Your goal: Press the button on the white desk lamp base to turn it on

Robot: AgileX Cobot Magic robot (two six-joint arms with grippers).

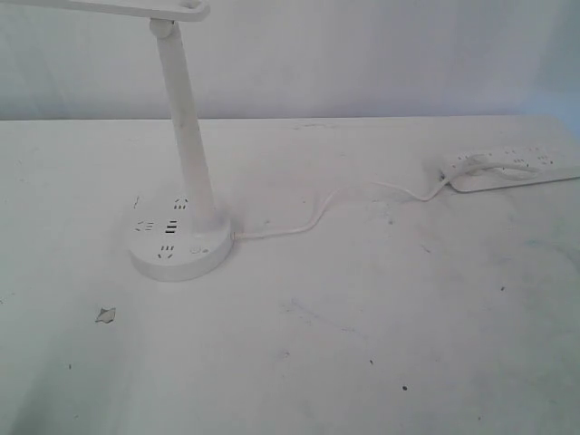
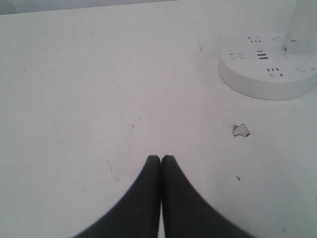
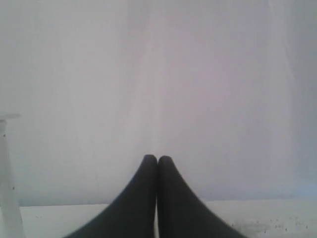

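The white desk lamp base [image 1: 177,245] is a round flat disc with dark socket slots on the white table's left part; its slim upright arm [image 1: 186,127] rises from it. The tiny round button [image 1: 197,251] sits on the disc's near right edge, faintly ringed. In the left wrist view the base [image 2: 270,67] and its button [image 2: 301,69] lie well off from my left gripper [image 2: 161,158], which is shut and empty over bare table. My right gripper [image 3: 157,158] is shut, empty, and faces the back wall. Neither gripper shows in the exterior view.
A thin white cord [image 1: 308,222] runs from the base to a long white power strip [image 1: 512,168] at the back right. A small chip in the table surface [image 1: 105,314] lies near the base; the same chip [image 2: 241,130] shows in the left wrist view. The table [image 1: 362,344] is white and speckled.
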